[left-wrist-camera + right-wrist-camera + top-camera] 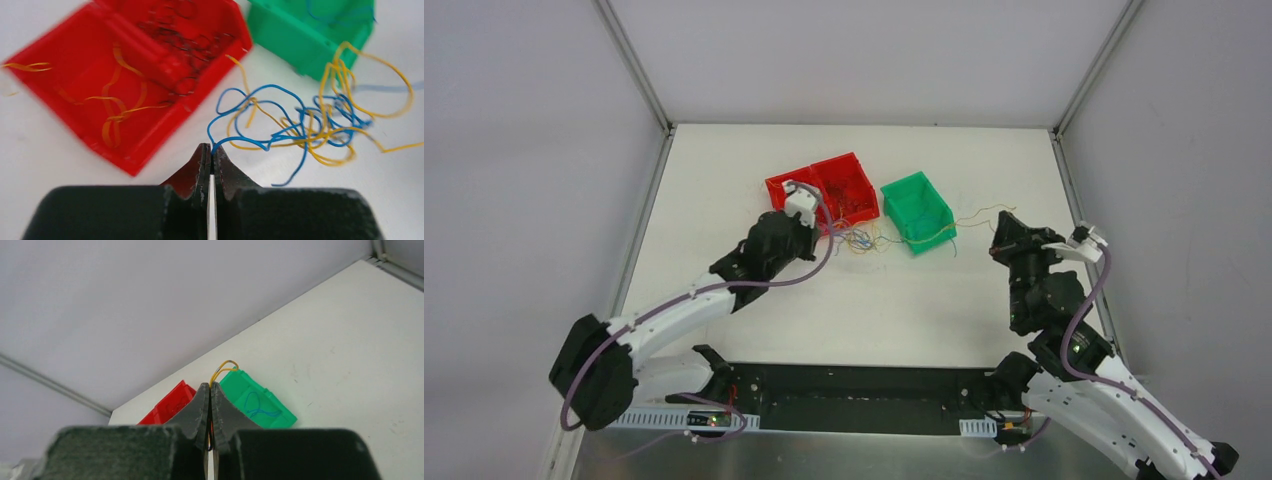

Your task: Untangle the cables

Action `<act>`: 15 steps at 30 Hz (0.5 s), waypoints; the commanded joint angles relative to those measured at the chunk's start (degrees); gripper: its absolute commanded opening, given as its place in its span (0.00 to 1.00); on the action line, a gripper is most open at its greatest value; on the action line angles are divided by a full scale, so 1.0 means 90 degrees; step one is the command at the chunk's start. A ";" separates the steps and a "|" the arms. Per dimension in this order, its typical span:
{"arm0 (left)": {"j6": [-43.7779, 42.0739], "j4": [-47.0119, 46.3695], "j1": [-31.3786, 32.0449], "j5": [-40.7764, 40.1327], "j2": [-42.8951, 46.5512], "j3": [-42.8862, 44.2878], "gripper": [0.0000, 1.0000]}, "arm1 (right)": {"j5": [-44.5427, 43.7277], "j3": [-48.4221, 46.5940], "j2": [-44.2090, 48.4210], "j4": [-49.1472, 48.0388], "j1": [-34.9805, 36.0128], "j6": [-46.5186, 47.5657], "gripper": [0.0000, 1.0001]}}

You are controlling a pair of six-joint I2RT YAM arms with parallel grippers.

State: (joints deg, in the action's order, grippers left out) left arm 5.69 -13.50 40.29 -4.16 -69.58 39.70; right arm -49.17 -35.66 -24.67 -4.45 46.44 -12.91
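My left gripper is pinched shut on a blue end of the cables clumped between red bin and green bin, my right gripper clamps a yellow one, so I'd draw apart slowly.

Cables cut off rightward — red bin blurred.

cables: yellow-orange and blue strands
double bin: red; orange and dark grey strands inside
single bin, right of the double bin: green
tabletop: white
left claw: black
right claw: dark grey
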 commanded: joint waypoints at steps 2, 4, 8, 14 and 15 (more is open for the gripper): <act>0.0705 -0.0310 -0.0294 -0.2887 0.1763 -0.0867 0.00 | -0.1807 0.0080 0.0217 -0.0267 0.0006 -0.0315 0.00; 0.0841 -0.0502 -0.0316 -0.3608 0.2456 -0.1276 0.00 | -0.2257 0.0116 0.0338 -0.0267 -0.0004 -0.0412 0.00; 0.0820 -0.0882 -0.0314 -0.4612 0.3580 -0.1928 0.00 | -0.3045 0.0241 0.0637 -0.0259 -0.0039 -0.0689 0.00; 0.0857 -0.1163 -0.0307 -0.4955 0.4299 -0.2342 0.00 | -0.2713 0.0231 0.0596 -0.0265 -0.0075 -0.0645 0.00; 0.0827 -0.1234 -0.0307 -0.4806 0.4319 -0.2368 0.00 | -0.2456 0.0189 0.0551 -0.0240 -0.0079 -0.0587 0.00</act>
State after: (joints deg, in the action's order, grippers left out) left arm 12.05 -19.70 37.65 -43.31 -32.16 19.44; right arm -72.14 -33.06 -18.65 -4.73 45.93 -18.04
